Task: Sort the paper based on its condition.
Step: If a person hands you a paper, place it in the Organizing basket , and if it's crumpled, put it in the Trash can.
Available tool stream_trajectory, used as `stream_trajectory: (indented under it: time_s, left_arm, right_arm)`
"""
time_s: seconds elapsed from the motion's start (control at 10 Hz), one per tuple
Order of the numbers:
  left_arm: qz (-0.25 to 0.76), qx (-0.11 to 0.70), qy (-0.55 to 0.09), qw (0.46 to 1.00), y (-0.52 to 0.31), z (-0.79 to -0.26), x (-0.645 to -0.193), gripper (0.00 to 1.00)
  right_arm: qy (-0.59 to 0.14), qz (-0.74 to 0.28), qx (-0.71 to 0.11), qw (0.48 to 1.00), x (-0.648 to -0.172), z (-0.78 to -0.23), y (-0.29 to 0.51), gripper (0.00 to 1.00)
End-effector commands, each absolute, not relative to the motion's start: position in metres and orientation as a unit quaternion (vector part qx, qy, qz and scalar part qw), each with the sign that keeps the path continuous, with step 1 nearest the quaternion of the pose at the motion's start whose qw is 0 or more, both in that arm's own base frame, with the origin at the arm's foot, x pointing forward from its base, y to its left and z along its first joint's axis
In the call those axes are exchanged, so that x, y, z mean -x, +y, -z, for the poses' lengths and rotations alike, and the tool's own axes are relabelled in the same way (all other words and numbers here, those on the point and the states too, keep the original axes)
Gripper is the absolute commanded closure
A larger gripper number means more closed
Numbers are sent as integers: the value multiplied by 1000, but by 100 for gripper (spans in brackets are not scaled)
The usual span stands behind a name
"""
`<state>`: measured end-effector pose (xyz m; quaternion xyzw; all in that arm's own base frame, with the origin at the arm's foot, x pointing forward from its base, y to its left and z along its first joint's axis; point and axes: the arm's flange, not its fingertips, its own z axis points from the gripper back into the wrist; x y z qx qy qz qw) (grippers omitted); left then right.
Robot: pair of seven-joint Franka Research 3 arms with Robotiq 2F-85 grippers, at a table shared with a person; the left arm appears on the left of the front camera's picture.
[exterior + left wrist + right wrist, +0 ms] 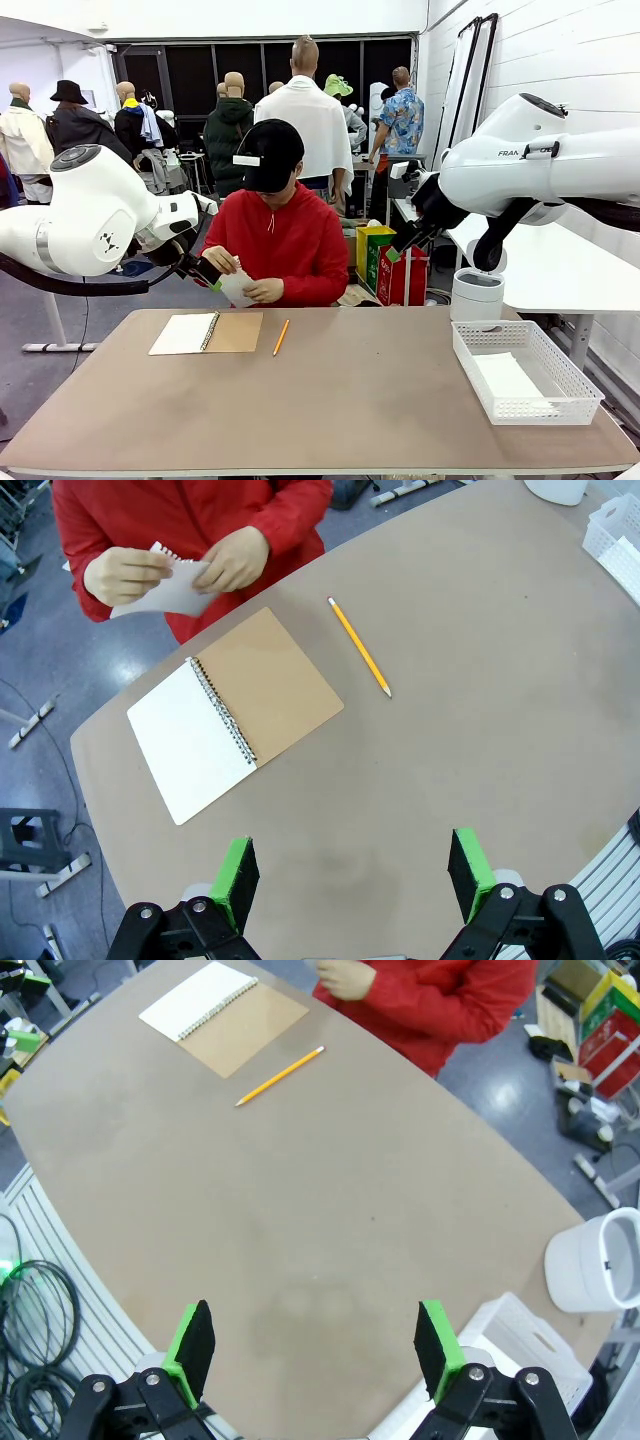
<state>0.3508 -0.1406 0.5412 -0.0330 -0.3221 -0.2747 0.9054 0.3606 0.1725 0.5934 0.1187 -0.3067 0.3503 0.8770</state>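
A: Grippers?
B: Left gripper (350, 870): jaws wide, nothing between them, hovering over bare table (480, 730). Right gripper (315, 1345): also wide and empty, over the table edge by the basket.
A: Paper?
B: One paper (165, 592) is off the table, held in the person's hands (125, 575) at the far side, ragged edge up. Can't tell smooth vs wrinkled.
A: Rest?
B: A white sheet (505, 375) lies flat in the basket (470, 350), robot's right. Notebook (235, 710) lies open, pencil (358, 645) near it, not touching.
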Motion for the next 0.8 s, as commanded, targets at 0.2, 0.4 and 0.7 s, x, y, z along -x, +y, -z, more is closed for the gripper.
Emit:
stream_trajectory:
  time_s: [0.2, 0.4, 0.7]
  left_arm:
    - [274, 33, -324, 905, -140, -541, -351, 0]
    - [274, 33, -324, 905, -140, -541, -351, 0]
    - [274, 33, -324, 905, -140, -541, -351, 0]
  right_arm:
    - [-307, -350, -116, 877, -360, -594, 173, 0]
    - [-307, -350, -116, 877, -360, -594, 173, 0]
    - [-307, -350, -116, 877, -360, -594, 173, 0]
